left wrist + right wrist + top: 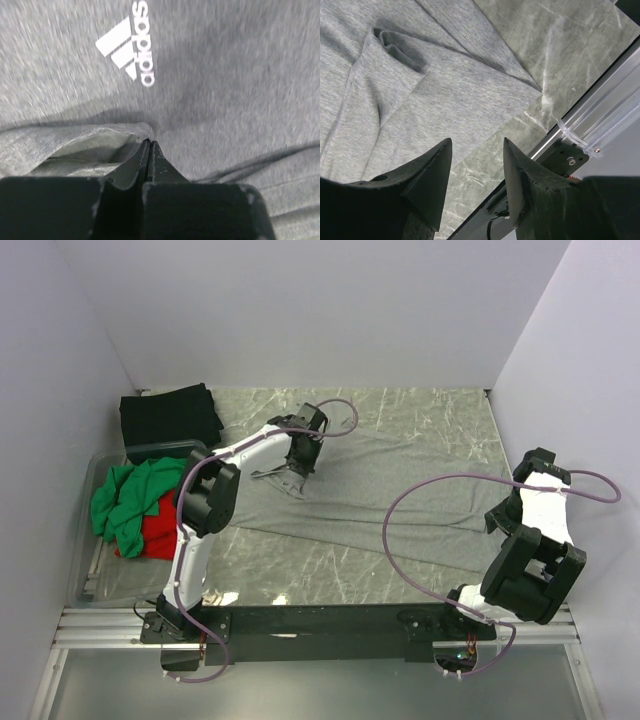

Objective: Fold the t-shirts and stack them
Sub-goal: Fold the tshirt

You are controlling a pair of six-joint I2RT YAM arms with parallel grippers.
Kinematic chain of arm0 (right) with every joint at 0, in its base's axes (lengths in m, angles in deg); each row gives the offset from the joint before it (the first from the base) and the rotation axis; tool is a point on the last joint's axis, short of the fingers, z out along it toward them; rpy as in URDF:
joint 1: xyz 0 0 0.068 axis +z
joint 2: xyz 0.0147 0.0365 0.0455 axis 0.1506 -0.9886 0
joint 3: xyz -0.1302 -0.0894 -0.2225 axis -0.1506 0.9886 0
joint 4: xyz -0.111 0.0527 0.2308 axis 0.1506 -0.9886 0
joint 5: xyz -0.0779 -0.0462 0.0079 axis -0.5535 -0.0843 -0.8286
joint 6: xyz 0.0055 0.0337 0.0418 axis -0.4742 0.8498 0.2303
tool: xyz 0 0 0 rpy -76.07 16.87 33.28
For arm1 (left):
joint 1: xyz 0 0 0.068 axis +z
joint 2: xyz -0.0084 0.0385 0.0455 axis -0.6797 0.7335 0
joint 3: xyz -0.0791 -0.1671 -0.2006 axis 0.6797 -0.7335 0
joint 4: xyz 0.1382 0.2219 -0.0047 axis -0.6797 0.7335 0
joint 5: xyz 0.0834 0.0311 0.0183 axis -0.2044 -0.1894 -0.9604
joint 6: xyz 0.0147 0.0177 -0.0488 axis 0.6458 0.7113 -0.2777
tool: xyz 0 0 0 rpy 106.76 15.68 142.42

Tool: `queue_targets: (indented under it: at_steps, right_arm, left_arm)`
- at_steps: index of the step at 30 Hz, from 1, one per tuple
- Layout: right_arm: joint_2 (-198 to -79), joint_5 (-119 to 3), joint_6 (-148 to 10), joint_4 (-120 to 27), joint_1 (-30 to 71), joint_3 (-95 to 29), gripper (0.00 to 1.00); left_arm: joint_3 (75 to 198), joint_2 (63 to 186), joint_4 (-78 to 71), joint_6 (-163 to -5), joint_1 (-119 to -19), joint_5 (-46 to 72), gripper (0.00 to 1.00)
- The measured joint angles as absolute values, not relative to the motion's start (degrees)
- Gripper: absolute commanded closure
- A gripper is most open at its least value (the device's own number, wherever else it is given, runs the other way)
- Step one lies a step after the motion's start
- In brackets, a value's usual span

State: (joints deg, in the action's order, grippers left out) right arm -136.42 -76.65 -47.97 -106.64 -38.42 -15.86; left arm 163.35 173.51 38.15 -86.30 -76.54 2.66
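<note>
Two pincers work over one grey shirt (400, 490), which lies spread on the marble table (330, 565). The left pincer (150, 144) is closed: its jaws press together on a raised fold of the grey shirt, and this fold lifts just at the tips and to their left. Ahead of the tips, on the flat cloth, there is a white logo (130, 42).

The right pincer (475, 145) is half open, with nothing between its jaws. It hangs above the border of the same shirt, where the cloth meets the bare table. On its right side a metal rail (600, 120) runs along the table edge.

Far to the left of the left pincer, a black shirt (170, 418) lies folded near the back corner. Nearer the arm bases, a green shirt (135, 495) and a red shirt (155, 535) are crumpled together in a clear bin (85, 570), the green one on top. A purple cable (400, 530) from the right arm arches over the grey shirt between the two pincers and hides a little of the cloth.
</note>
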Motion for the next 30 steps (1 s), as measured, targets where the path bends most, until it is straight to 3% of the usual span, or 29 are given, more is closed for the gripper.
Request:
queue_targets:
  at_steps: [1, 7, 11, 21, 30]
  right_arm:
    - [-136.4, -76.7, -48.1, -106.6, -38.4, -15.9, 0.48]
    - [-134.0, -76.8, -48.6, -106.4, -38.0, -15.9, 0.48]
    - [-132.7, -77.1, -48.6, -106.3, -37.0, -16.2, 0.49]
    - [-132.2, -76.3, -44.4, -102.6, -18.3, -19.3, 0.49]
    - [-141.6, -70.1, -38.2, -94.2, 1.9, -30.7, 0.5]
  left_arm:
    - [164.1, 173.9, 38.3, -86.3, -76.7, 2.3, 0.98]
    - [166.0, 174.2, 38.3, -86.9, -77.1, 1.7, 0.63]
    - [167.5, 174.2, 38.3, -87.6, -77.1, 2.8, 0.5]
    - [165.7, 169.8, 37.7, -94.1, -73.6, 7.3, 0.42]
    - [152.6, 158.0, 35.9, -97.1, -53.5, 8.3, 0.41]
